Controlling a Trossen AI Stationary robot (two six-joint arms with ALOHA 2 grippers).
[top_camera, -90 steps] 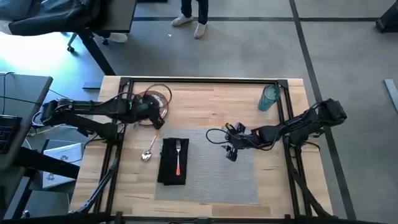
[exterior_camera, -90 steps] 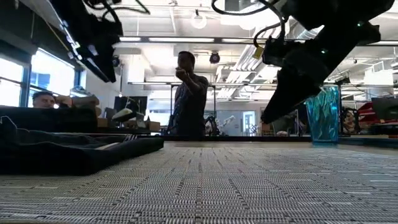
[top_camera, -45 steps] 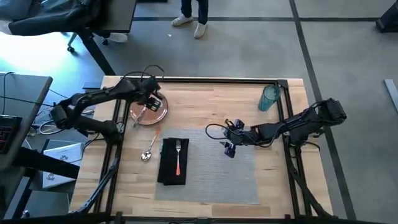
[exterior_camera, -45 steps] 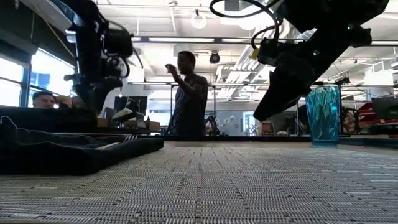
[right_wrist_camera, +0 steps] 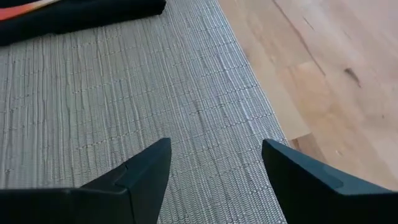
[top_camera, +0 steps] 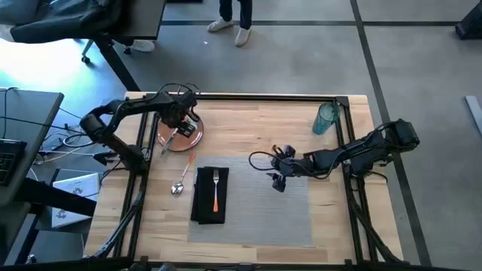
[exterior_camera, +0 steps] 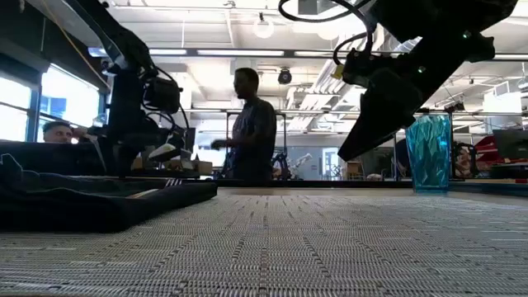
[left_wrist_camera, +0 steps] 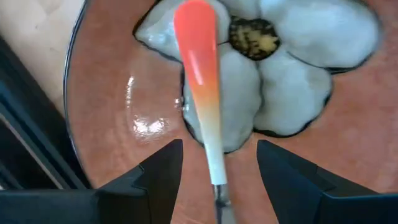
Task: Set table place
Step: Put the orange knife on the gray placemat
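Note:
The round orange-brown plate (top_camera: 193,140) sits on the table's wood at the far left. The orange-handled knife (left_wrist_camera: 202,93) lies in it across a white flower pattern. My left gripper (top_camera: 179,120) points down over the plate, open, with a finger on either side of the knife's handle (left_wrist_camera: 211,155); I cannot tell whether they touch it. My right gripper (top_camera: 277,181) hangs open just above the grey placemat (top_camera: 256,218), near its far edge. The black napkin (top_camera: 203,203) lies on the mat's left part with the fork (top_camera: 216,192) on it. The spoon (top_camera: 179,184) lies on the wood left of it.
The teal tumbler (top_camera: 325,119) stands at the table's far right by the frame post. The orange end of the spoon's handle lies on the wood near the plate. A person (exterior_camera: 247,132) stands beyond the far edge. The mat's middle and right (right_wrist_camera: 124,112) are bare.
My left gripper has swung from the plate's near side toward the table's far edge and come down over the plate, where it now points down astride the knife. The right arm has stayed nearly still above the placemat.

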